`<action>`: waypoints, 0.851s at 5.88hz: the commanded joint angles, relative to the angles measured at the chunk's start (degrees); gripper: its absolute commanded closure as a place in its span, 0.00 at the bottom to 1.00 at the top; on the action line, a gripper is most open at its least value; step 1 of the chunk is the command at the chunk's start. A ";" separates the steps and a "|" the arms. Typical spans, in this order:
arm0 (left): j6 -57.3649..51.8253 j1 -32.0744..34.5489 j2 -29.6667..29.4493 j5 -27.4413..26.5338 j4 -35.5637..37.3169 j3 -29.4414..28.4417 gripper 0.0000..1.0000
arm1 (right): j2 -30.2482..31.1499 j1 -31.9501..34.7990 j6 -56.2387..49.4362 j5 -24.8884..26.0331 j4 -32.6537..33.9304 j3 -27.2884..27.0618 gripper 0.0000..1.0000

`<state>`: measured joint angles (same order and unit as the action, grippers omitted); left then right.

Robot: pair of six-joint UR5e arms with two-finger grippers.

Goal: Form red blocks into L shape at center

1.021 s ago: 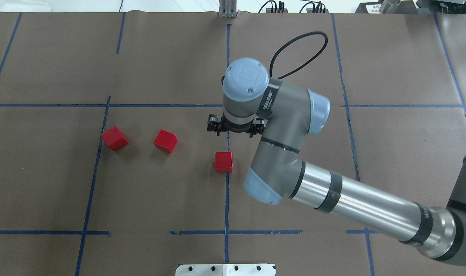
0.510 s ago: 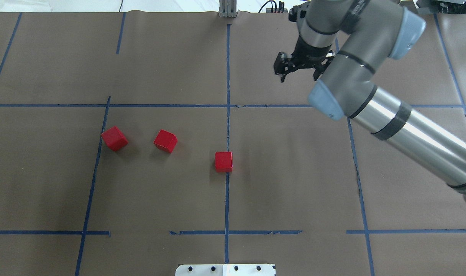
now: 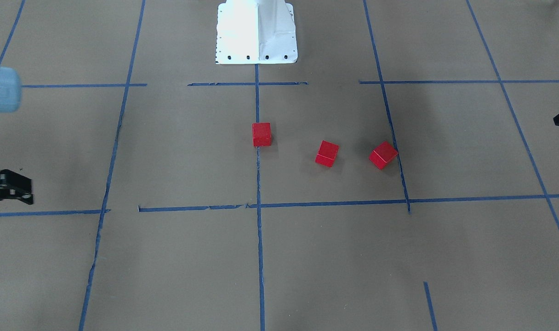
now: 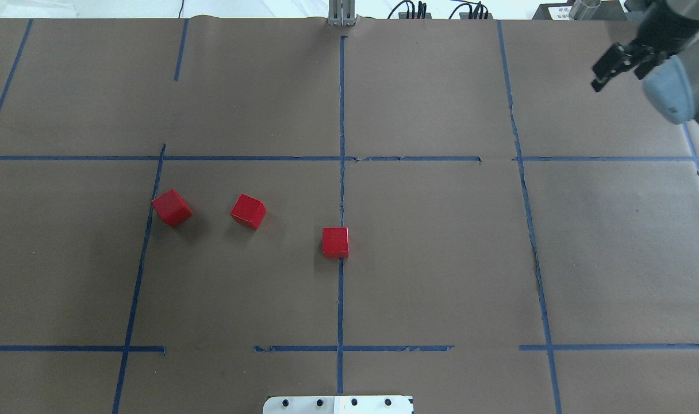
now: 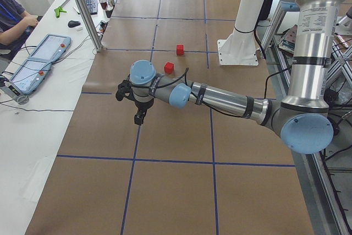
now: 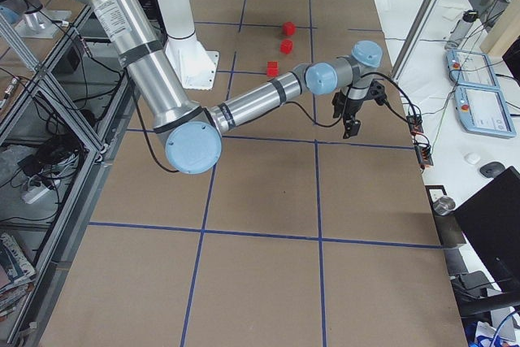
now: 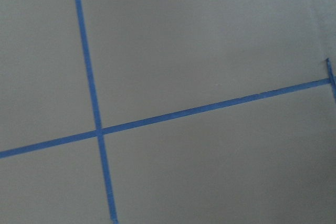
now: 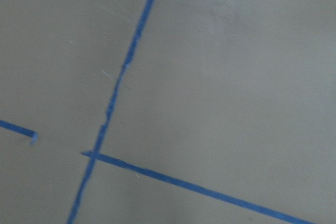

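Obs: three red blocks lie on the worktop inside the center, all apart, no L formed. First block sits on the vert. blue tape line, approx mid-cell, square to the grid. Second block is in the robot's-left half, turned a bit off the grid. Third block is farther to that side, also turned, its corner at the cell's left boundary tape.

R-arm fingers are up over the far right corner of the worktop, well apart from the blocks. They look spread, nothing btwn them.

L-arm fingers hang over the worktop's left end, well apart from the blocks. They are wide open.

Both wrist cams: brown paper + tape crossings only.
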<state>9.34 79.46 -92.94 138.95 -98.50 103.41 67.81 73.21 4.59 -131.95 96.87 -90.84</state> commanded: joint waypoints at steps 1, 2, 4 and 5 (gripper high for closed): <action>5.33 -11.71 -6.41 -0.17 0.06 5.64 0.00 | 19.62 10.32 -15.93 -1.20 -0.37 -10.36 0.00; 14.56 -15.18 -9.42 -0.60 -0.02 5.92 0.00 | 26.52 15.86 -23.67 -1.29 -0.54 -11.54 0.00; 31.45 -32.33 -18.37 -17.39 0.50 5.23 0.00 | 30.44 17.76 -26.48 -1.03 -0.63 -11.90 0.00; 38.49 -40.27 -24.24 -26.18 0.50 0.61 0.00 | 30.45 17.76 -26.30 -1.03 -0.55 -11.73 0.00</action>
<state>40.72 47.19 -112.02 120.95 -98.09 107.29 97.78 90.74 -21.57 -133.03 96.27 -102.64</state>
